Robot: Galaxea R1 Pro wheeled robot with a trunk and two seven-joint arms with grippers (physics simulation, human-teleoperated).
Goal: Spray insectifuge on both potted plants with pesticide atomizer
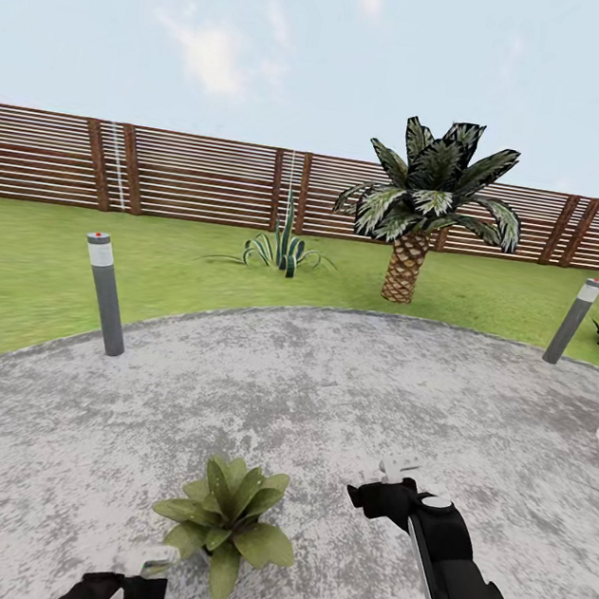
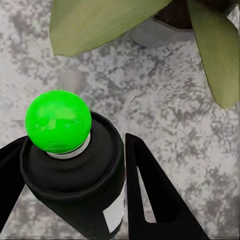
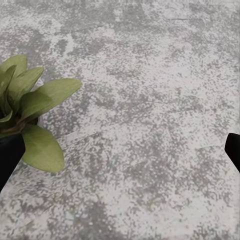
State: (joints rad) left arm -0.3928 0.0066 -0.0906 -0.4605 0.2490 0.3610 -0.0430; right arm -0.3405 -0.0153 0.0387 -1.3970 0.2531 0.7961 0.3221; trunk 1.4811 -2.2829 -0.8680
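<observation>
**Spraying the first potted plant: nozzle aim and coverage**

The left gripper (image 2: 75, 200) is clenched around the pesticide atomizer (image 2: 75, 165), a dark bottle with a pale label patch; in the left wrist view its top shows as a bright green ball, and the black fingers (image 2: 150, 195) flank the body on both sides. The bottle is held low, just beside one potted plant (image 1: 226, 519), whose broad green leaves and grey pot (image 2: 160, 31) lie directly ahead of the spray head. The plant stands on the round paved circle (image 1: 324, 390) of the garden. In the head view the left gripper (image 1: 126, 590) sits at the plant's near side, at the picture's lower edge.

The right gripper (image 1: 385, 485) hangs free over the paving, near the plant's other side; its fingers are spread wide and carry nothing.

To do this step well, the spray head probably wants to point at the centre of the rosette, not at the paving before the pot, and the bottle likely needs sweeping across the leaves so that every one is wetted. The grip should remain firm and the free arm kept out of the spray path. A second small rosette is not identifiable here; the spiky plant (image 1: 283, 249) on the lawn (image 1: 35, 270) and the palm (image 1: 423, 212) by the fence (image 1: 193, 173) are not targets.
</observation>
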